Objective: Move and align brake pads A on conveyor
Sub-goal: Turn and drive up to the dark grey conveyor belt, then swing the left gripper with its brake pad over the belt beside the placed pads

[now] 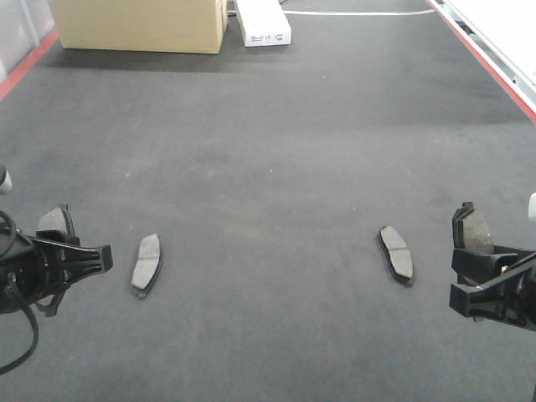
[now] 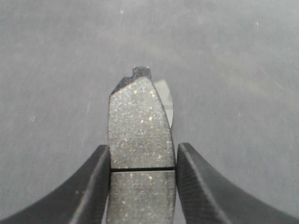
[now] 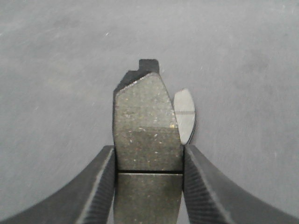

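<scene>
Grey pads were clamped in both claws, left claw (image 1: 71, 239) and right claw (image 1: 469, 251), each just outboard of a lying pad (image 1: 146, 263) running lengthwise up the conveyor (image 1: 268, 134).

grey speckled brake pads (image 1: 146, 263), charcoal conveyor (image 1: 268, 151) w/ red edges

Even diffuse overhead light, soft faint shadows; wrist views slightly soft, front view grainy, washed-out top right

brake pads A (image 1: 146, 264) (image 1: 396, 254) (image 1: 55, 222) (image 1: 478, 231): 4 | conveyor (image 1: 268, 142): 1 | cardboard box (image 1: 138, 23): 1 | white box (image 1: 263, 22): 1
</scene>
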Controlling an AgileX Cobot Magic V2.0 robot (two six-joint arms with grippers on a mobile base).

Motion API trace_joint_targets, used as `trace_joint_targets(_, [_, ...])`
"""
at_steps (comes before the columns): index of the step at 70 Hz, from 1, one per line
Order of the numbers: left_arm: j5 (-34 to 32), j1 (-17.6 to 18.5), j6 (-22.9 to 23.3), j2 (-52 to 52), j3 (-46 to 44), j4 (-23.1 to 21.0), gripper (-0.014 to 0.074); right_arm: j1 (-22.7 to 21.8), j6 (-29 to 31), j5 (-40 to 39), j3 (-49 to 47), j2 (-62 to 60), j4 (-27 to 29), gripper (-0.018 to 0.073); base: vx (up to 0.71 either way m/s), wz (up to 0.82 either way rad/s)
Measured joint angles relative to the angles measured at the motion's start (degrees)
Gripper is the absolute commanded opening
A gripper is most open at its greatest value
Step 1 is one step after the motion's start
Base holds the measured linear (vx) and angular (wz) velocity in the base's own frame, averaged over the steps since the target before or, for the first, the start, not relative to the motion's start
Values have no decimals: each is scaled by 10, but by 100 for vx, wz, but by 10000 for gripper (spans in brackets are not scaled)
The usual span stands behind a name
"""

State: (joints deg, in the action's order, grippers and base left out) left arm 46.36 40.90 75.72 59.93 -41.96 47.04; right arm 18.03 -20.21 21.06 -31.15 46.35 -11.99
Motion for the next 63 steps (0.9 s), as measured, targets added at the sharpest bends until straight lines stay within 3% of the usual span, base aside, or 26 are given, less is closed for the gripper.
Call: trace_joint_targets(63, [0, 0, 0, 0, 0, 0, 216, 0, 0, 0, 0, 0, 0, 36, 5, -2])
